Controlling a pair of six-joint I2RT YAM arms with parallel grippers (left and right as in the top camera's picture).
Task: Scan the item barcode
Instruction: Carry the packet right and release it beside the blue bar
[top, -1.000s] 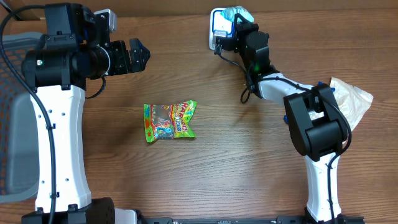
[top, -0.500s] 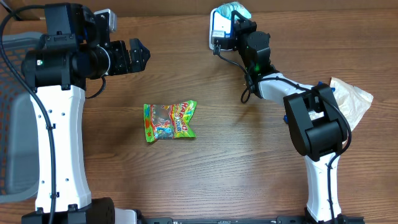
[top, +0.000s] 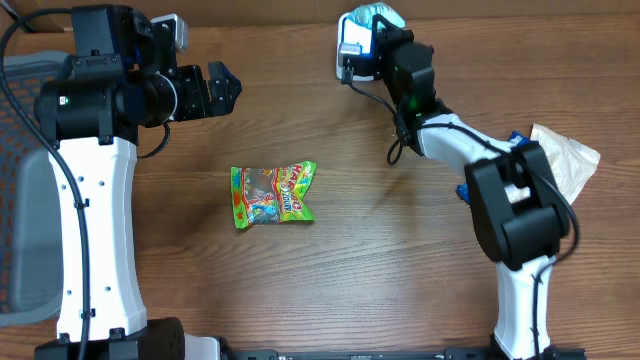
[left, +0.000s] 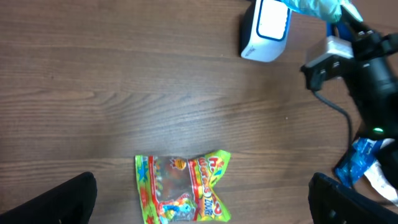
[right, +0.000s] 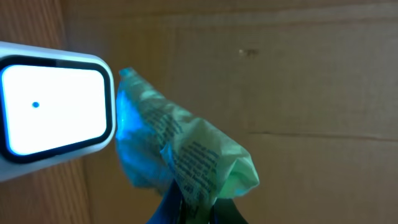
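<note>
Currently: right gripper (right: 194, 210) pinched tight on 1 pale teal packet (right: 186, 155), just beside lit scanner (right: 53, 112), top centre of overhead view. Left gripper (top: 222, 88) fingers wide, empty, upper left. 1 candy bag (top: 272, 194) flat on table (top: 400, 260), centre-left.

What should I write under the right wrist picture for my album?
The right gripper holds a crinkly green packet right beside the glowing white scanner.

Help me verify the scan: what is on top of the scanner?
From overhead, a pale green packet, pinched in the right gripper, overlaps one scanner corner; the lit window is partly covered. That corner is hidden, and contact cannot be told.
</note>
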